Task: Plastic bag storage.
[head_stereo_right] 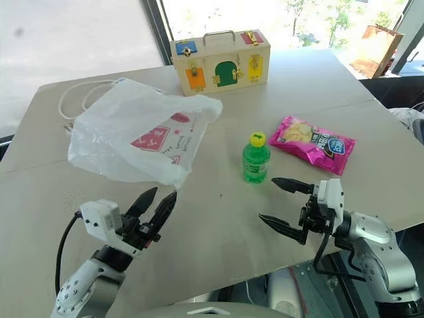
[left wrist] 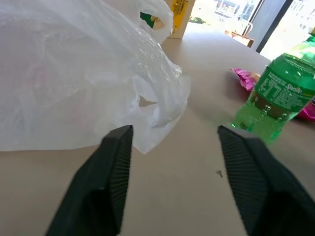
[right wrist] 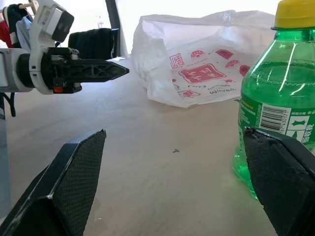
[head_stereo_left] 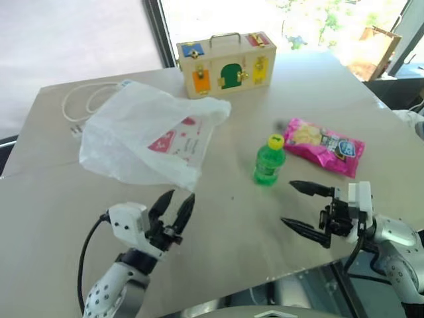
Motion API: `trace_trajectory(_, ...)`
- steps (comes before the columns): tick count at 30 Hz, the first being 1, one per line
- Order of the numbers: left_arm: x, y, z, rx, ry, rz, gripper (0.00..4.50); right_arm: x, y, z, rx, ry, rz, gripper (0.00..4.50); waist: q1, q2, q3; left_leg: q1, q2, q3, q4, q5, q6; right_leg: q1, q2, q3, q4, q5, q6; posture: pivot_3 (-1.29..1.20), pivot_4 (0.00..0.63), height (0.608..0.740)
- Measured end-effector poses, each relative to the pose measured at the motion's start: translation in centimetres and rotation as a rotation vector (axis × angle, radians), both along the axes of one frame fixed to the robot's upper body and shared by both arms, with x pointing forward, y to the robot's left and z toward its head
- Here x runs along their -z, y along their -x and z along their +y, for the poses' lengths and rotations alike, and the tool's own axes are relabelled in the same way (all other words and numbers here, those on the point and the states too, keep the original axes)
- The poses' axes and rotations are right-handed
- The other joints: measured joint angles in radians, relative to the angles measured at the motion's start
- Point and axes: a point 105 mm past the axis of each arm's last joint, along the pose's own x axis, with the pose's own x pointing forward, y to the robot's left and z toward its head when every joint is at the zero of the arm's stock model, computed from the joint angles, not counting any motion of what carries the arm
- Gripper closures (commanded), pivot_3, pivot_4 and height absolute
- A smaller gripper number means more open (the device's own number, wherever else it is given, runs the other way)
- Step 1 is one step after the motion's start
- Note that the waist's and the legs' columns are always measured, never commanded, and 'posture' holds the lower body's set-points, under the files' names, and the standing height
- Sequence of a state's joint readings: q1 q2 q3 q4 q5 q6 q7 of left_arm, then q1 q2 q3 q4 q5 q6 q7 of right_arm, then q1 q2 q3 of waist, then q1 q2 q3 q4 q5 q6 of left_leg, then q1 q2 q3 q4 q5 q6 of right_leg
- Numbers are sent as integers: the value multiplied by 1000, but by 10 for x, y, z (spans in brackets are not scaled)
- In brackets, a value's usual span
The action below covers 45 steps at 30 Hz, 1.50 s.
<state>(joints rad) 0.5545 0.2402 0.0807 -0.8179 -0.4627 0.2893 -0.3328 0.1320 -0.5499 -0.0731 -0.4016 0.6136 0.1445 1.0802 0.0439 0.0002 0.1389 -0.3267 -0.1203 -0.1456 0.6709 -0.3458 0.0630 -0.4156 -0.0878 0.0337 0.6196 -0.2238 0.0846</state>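
Currently the approach step: the plastic bag (head_stereo_left: 149, 136) lies loose on the bench (head_stereo_left: 225, 225), ungrasped. Left end effector (head_stereo_left: 177, 205) sits just short of it, parted and empty; right end effector (head_stereo_left: 306, 207) gapes wide, empty. Next move: close on the bag's near edge.

Pale beige matte tabletop (head_stereo_left: 252, 252) fills foreground. Dark vertical window frame post (head_stereo_left: 159, 30) behind it. Bright daylight through large glass window (head_stereo_left: 318, 20); grey blank wall (head_stereo_left: 73, 40) left.
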Motion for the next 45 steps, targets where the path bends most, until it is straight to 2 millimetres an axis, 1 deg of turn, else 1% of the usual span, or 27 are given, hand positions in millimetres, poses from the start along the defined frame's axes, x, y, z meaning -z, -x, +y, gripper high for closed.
trace_trajectory(1, -1, -4, -2, 4, -30, -17, 108, 0, 0, 0, 1, 0, 2, 0, 2, 0, 0, 0, 0, 0, 0, 0, 0, 0, 0, 0, 0, 0, 0, 0, 150, 740)
trace_trajectory(4, -13, -32, -3, -51, -70, -101, 108, 3, 0, 1, 1, 1, 9, 0, 3, 0, 0, 0, 0, 0, 1, 0, 0, 0, 0, -1, 2, 0, 0, 0, 150, 740)
trace_trajectory(6, -20, -45, -3, -85, -78, -132, 108, 4, 0, 1, 0, 1, 14, 0, -3, 0, 0, 0, 0, 0, 2, 0, 0, 0, 0, 0, 2, 0, 0, 0, 150, 740)
trace_trajectory(7, -19, -51, -5, -93, -83, -128, 108, 5, 1, 1, 2, 1, 19, 0, -6, 0, -1, 0, 0, 0, 2, 0, 0, -1, 0, 0, 2, 0, 0, 0, 150, 740)
trace_trajectory(13, -5, -64, -11, -97, -91, -60, 108, 5, 1, 1, 6, 3, 18, 0, -4, 0, -1, 0, 0, 0, 1, 0, 0, -1, 1, 0, 2, 0, 0, 0, 150, 740)
trace_trajectory(15, -5, -72, -6, -149, -95, -58, 108, 5, 0, 1, 11, 3, 16, 0, -3, 0, -1, 0, 0, 0, 2, 0, 0, -1, 0, 0, 3, 0, 0, 0, 150, 740)
trace_trajectory(18, -6, -77, 4, -225, -94, -56, 108, 5, 0, 1, 13, 4, 15, 0, -3, 0, -1, 0, -1, 0, 2, 0, 0, -1, 1, 0, 3, 0, 0, 0, 150, 740)
trace_trajectory(21, -1, -79, 13, -272, -108, -38, 864, 4, -1, 0, 17, 3, 5, 0, -4, 0, -1, 0, -1, 0, 2, 0, 0, -1, 1, 0, 3, 0, 0, 0, 150, 740)
trace_trajectory(26, 11, -77, 26, -313, -112, -15, 3063, 4, -1, 1, 18, 2, 3, 0, -4, 0, -1, 0, -1, 0, 2, 0, 0, -1, 0, 0, 3, 0, 0, 0, 150, 740)
trace_trajectory(27, 11, -77, 27, -313, -112, -18, 3293, 5, -1, 1, 17, 2, 4, 0, -4, 0, -1, 0, -1, 0, 2, 0, 0, -1, 0, 0, 3, 0, 0, 0, 150, 740)
trace_trajectory(28, 10, -76, 27, -313, -111, -28, 3896, 5, -1, 1, 15, 0, 4, 0, -4, 0, -1, 0, -1, 0, 2, 0, 0, -1, 0, 0, 3, 0, 0, 0, 150, 740)
trace_trajectory(29, 9, -76, 28, -314, -110, -35, 4307, 5, -2, 1, 16, -1, 4, 0, -4, 0, -1, 0, -1, 0, 2, 0, 0, -1, 0, 0, 3, 0, 0, 0, 150, 740)
trace_trajectory(30, 9, -75, 29, -315, -110, -39, 4428, 5, -2, 1, 17, -1, 3, 0, -4, 0, -1, 0, -1, 0, 2, 0, 0, -1, 0, 0, 3, 0, 0, 0, 150, 740)
trace_trajectory(32, 9, -73, 29, -300, -102, -48, 4428, 6, -5, 0, 33, 10, -6, 0, -4, 0, -1, 0, -1, 0, 2, 0, 0, -1, 0, 0, 3, 0, 0, 0, 150, 740)
trace_trajectory(33, 10, -71, 30, -288, -98, -48, 4428, 6, -11, 0, 67, 26, -20, 0, -5, 0, -1, 0, -1, 0, 2, 0, 0, -1, 0, 0, 3, 0, 0, 0, 150, 740)
trace_trajectory(34, 13, -68, 29, -262, -99, -49, 4428, 9, -23, -3, 147, 54, -24, 0, -8, 0, -1, 0, -1, 1, 2, 0, 0, -2, 1, 1, 4, 0, 0, 0, 150, 740)
trace_trajectory(36, 17, -62, 30, -232, -107, -45, 4428, 11, -35, -7, 228, 84, -17, 0, -9, 0, -1, 0, -1, 1, 2, 0, 0, -2, 1, 1, 4, 0, 0, 0, 150, 740)
trace_trajectory(38, 22, -53, 37, -220, -110, -30, 4428, 6, -47, -9, 283, 99, -23, 0, -5, 0, 0, 0, 0, 1, 2, 0, 0, -2, 1, 1, 4, 0, 0, 0, 150, 740)
trace_trajectory(40, 22, -51, 42, -228, -106, -32, 4428, 4, -50, -5, 278, 99, -26, 0, -3, 0, 0, 0, 0, 0, 2, 0, 0, -2, 1, 0, 3, 0, 0, 0, 150, 740)
trace_trajectory(42, 18, -49, 51, -232, -116, -41, 4428, 1, -58, 8, 281, 102, -39, 0, -6, 0, 0, 0, 0, 0, 2, 0, 0, -2, 1, 0, 4, 0, 0, 0, 150, 740)
trace_trajectory(43, 17, -50, 51, -228, -114, -45, 4428, 0, -59, 9, 283, 100, -41, 0, -6, 0, 0, 0, -1, 0, 2, 0, 0, -2, 0, 0, 4, 0, 0, 0, 150, 740)
trace_trajectory(45, 14, -49, 49, -204, -110, -47, 4428, -1, -70, 17, 310, 89, -34, 0, -7, 0, 0, 0, -1, 1, 2, 0, 0, -2, 0, 1, 3, 0, 0, 0, 150, 740)
